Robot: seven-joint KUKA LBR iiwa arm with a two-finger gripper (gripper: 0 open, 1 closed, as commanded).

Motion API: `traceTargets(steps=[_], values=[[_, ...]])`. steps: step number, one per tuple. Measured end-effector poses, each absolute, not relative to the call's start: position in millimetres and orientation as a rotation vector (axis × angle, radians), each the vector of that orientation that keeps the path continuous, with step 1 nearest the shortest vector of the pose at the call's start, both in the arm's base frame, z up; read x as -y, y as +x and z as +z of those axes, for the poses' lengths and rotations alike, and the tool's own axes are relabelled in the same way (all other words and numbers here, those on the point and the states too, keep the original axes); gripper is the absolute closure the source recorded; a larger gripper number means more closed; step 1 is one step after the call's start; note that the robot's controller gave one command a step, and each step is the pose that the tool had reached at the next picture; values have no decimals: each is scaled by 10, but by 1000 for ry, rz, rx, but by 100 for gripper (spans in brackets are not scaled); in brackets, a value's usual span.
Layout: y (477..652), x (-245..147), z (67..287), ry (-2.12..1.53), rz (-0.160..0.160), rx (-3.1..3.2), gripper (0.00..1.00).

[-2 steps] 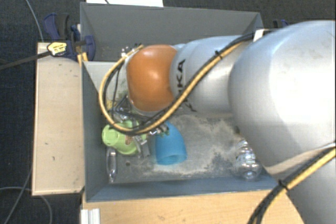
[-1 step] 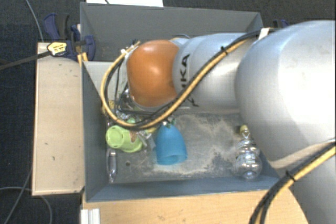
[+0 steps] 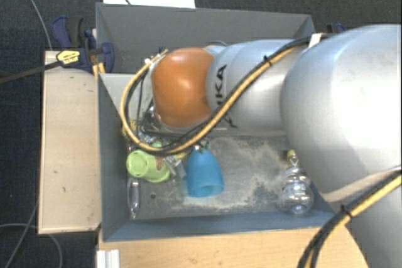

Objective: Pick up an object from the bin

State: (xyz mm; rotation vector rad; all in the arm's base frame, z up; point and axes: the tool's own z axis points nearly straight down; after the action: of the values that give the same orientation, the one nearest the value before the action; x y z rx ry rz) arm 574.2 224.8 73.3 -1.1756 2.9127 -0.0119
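Near left bin wall (image 3: pixel 112 154): gripper (image 3: pixel 152 137), state unclear, over green cup (image 3: pixel 146 166); blue cup (image 3: pixel 203 174) beside.

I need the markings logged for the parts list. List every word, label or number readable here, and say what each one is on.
"KA": black letters running along the silver arm, next to its orange cover; the rest of the word is hidden by the cable.
Blue cup, green cup, clear glass piece: no writing visible on any of them.
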Motion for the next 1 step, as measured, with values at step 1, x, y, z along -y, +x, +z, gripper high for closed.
traceTargets(steps=[1], values=[[5741, -2249, 734, -1171, -11, -2915, 100]])
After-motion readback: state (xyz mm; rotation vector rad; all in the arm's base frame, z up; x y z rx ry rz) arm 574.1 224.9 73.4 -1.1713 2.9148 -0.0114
